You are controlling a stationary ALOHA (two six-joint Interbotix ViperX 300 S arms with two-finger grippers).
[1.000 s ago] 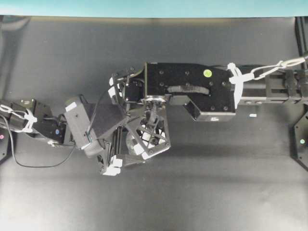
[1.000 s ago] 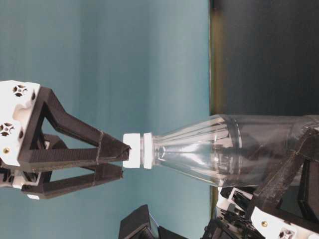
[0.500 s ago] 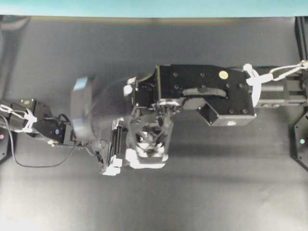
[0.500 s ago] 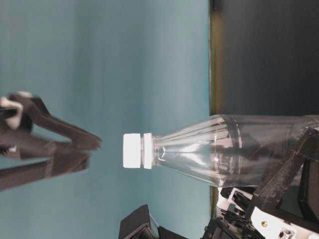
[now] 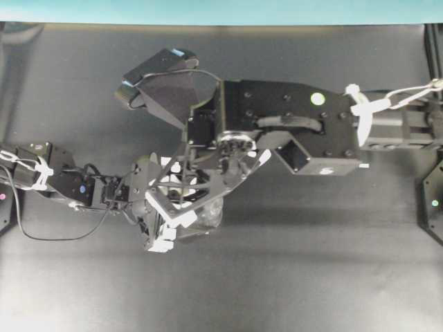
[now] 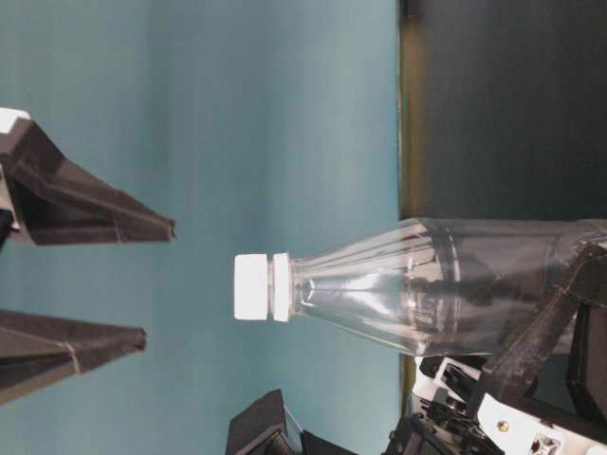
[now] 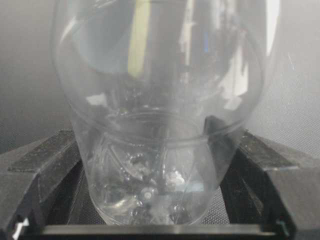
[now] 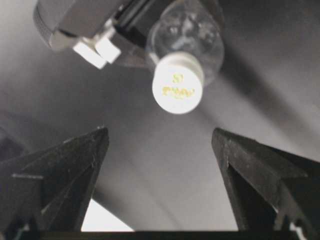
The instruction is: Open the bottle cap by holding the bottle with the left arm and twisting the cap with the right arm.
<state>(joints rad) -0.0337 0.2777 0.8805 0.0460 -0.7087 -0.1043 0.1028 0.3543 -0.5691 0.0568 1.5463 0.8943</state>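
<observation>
Overhead: the right arm [image 5: 291, 124] reached in from the right over the dark table [image 5: 311, 277]; its lattice end effector [image 5: 181, 200] hung above the bottle [image 5: 204, 214], which showed only as a glassy patch. The left arm [image 5: 55, 183] came from the left, its end effector [image 5: 166, 200] at the bottle.
Table-level: this view lay on its side; the bottle [image 6: 417, 294] pointed left with the cap [image 6: 254, 286] still on. The right end effector [image 6: 142, 284] stood spread wide, both tips clear of the cap.
Left wrist: the left end effector [image 7: 160, 185] was clamped on the lower body of the bottle [image 7: 160, 100], a black finger [image 7: 45, 165] pressing each side.
Right wrist: the cap [image 8: 178, 85] faced the camera between and beyond the parted fingers [image 8: 75, 165]; it bore faint yellow print, too blurred to read.
</observation>
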